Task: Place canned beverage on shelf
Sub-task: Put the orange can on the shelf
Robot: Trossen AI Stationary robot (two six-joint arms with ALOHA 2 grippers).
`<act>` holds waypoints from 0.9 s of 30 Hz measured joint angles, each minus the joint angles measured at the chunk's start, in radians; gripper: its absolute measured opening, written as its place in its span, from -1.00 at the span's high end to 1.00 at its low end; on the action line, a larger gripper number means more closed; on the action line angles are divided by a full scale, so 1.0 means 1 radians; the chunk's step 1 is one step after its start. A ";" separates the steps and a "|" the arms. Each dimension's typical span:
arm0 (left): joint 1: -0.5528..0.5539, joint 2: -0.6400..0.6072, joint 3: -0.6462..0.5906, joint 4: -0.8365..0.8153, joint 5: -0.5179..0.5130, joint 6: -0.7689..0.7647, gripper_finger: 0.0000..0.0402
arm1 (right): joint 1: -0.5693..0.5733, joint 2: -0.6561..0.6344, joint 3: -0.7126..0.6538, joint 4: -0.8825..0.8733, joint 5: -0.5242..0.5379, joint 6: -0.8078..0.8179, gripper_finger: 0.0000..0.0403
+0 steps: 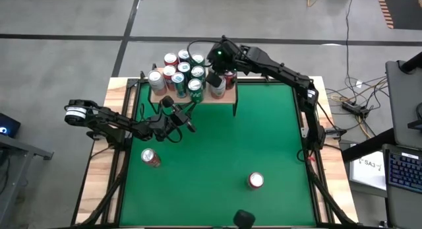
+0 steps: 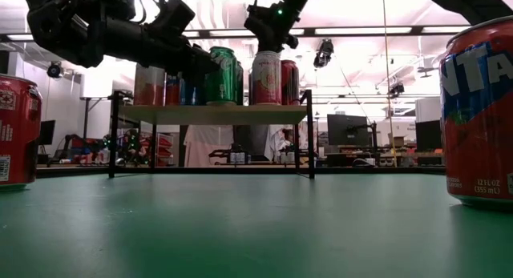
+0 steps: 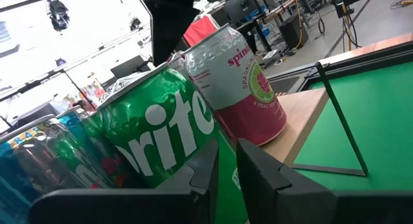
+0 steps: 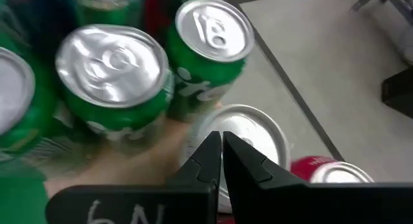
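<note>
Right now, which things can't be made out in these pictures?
- Low view: rear cans on the shelf hidden behind front cans and the left tool.
- Right wrist view: white can label hidden; only its lid shows, behind the right tool.
- Low view: orange can cut by the edge.

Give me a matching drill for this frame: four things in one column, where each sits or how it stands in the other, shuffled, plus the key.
Things
1. pink-and-white can
2. orange can
3. right gripper
4. left gripper

Places or states
A. shut, above the shelf, over a can top
B. on the green table, off the shelf
C. upright on the shelf near its edge
D. at can height in front of the shelf, fingers nearly together

Pairs: 1-C, 2-B, 3-A, 4-D
</note>
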 joint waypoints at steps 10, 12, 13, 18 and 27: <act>-0.001 0.000 0.000 0.000 0.000 0.000 0.80 | 0.004 0.000 0.000 0.029 -0.001 0.007 0.96; -0.001 0.000 0.000 0.000 0.000 0.000 0.80 | 0.003 0.000 0.000 0.022 0.020 0.007 0.96; -0.001 0.000 0.000 0.000 0.000 0.000 0.80 | 0.001 0.000 0.000 0.018 0.021 0.007 0.96; -0.001 0.000 0.000 0.000 0.000 0.008 0.80 | 0.000 0.011 -0.010 0.021 0.021 0.005 0.96; -0.002 0.000 0.000 0.000 0.000 0.008 0.80 | 0.007 0.024 -0.010 0.036 -0.003 0.007 0.96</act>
